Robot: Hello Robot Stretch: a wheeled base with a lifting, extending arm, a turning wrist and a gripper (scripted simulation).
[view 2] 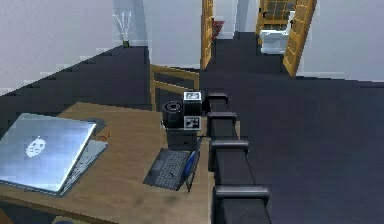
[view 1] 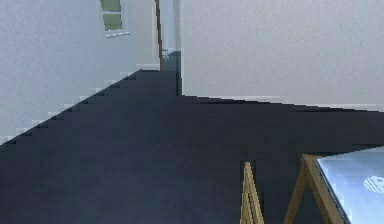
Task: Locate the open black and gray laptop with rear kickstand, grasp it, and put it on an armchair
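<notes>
**Two body cams, one fwd, one side – we share one corner of the surface (view 2: 120, 135).**

Fwd view: we look ahead and a bit down over the dark floor (view 1: 150, 150), toward white walls (view 1: 280, 50) and a narrow passage (view 1: 170, 65) far off; the surface's corner just clips the btm right. Arm side view: we face out across the wooden surface, v. near and from above, w/ the arm (view 2: 235, 165) rising from the btm edge and the end effector (view 2: 174, 122) at its far end; a wood door frame (view 2: 208, 40) stands well beyond. Overlap: the silver laptop (view 1: 365, 185) at the fwd view's right edge shows again at the arm side view's left (view 2: 45, 150).
</notes>
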